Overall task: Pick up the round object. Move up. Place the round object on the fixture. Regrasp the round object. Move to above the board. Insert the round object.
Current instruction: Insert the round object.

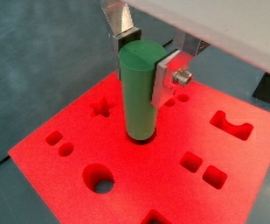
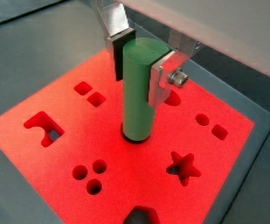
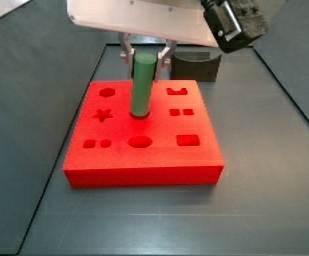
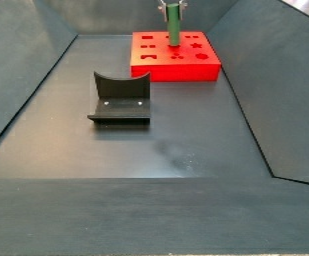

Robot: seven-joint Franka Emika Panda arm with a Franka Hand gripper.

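The gripper (image 1: 148, 54) stands over the board (image 1: 236, 162), fingers (image 1: 123, 33) closed on the upper end of the round object (image 1: 138, 92), held upright with its lower end in or at a round recess near the board's middle. Judged the insertion step: keep the peg vertical, press straight down, release only once seated. Count: one peg, one board, one fixture (image 4: 119, 100), the last two set a little apart on the floor.

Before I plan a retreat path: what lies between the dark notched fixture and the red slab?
Bare grey floor, in a side view, between fixture and red slab.
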